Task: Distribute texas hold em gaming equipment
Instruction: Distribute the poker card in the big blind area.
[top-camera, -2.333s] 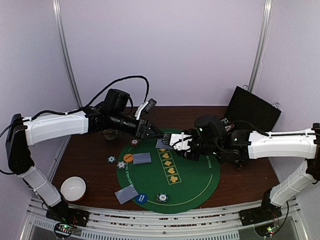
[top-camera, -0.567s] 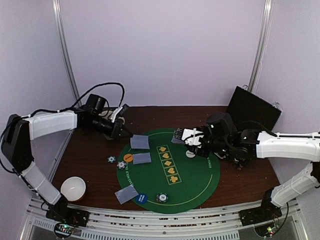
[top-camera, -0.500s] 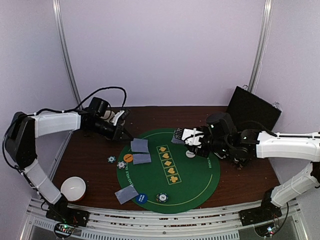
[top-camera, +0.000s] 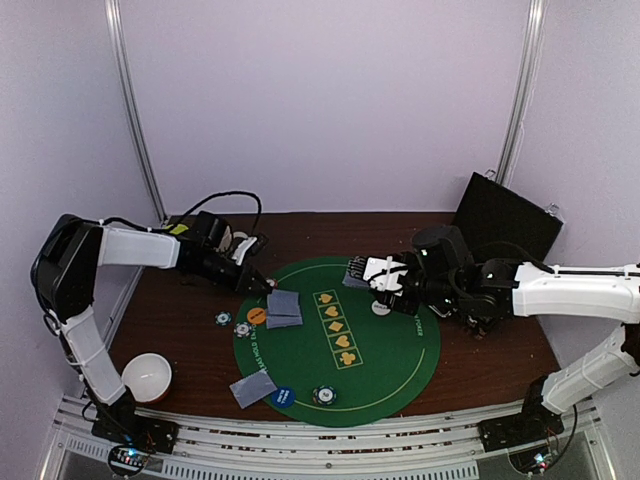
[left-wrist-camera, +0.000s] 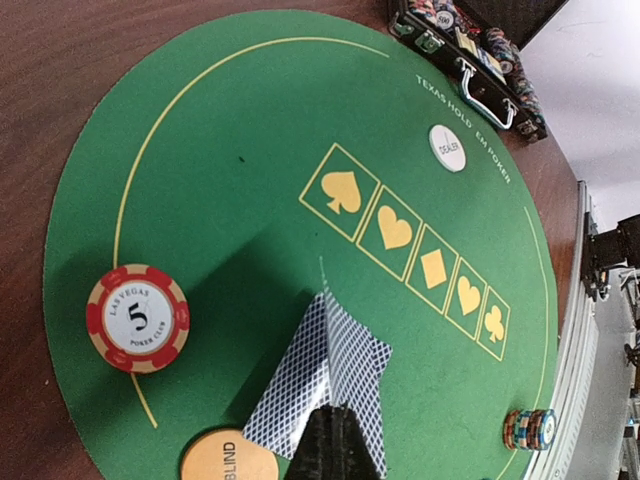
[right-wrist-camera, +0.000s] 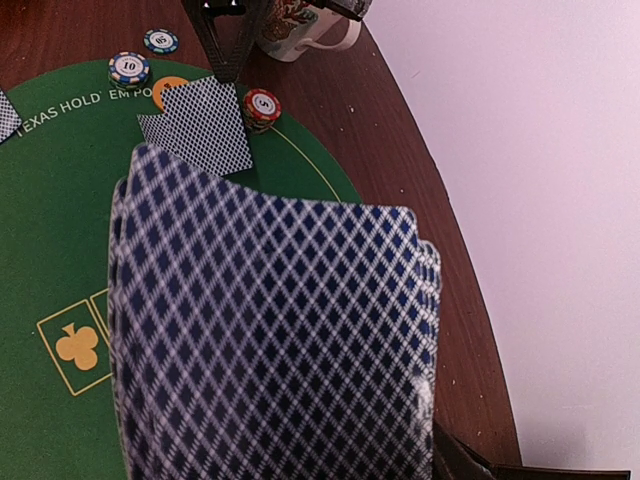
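Observation:
My left gripper (top-camera: 267, 289) (left-wrist-camera: 340, 409) is shut on the edge of a grey-blue-backed playing card (left-wrist-camera: 295, 380). The card tilts over a second card (left-wrist-camera: 368, 372) that lies flat on the green mat (top-camera: 390, 360). An orange BLIND disc (left-wrist-camera: 228, 458) and a red 5 chip (left-wrist-camera: 137, 317) lie beside them. My right gripper (top-camera: 368, 273) is shut on the fanned deck (right-wrist-camera: 275, 340) above the mat's far edge. The white dealer disc (top-camera: 381, 308), a blue disc (top-camera: 282, 396), another card pair (top-camera: 253, 389) and chips (top-camera: 243, 329) (top-camera: 322, 395) rest on the mat.
A black chip case (top-camera: 503, 230) stands open at the back right. A patterned mug (right-wrist-camera: 300, 25) sits behind my left gripper. A white bowl (top-camera: 147, 377) lies at the near left of the wooden table.
My left gripper has moved right and nearer onto the mat. Its card now overlaps the card that lay beside the orange disc. The right arm has stayed put.

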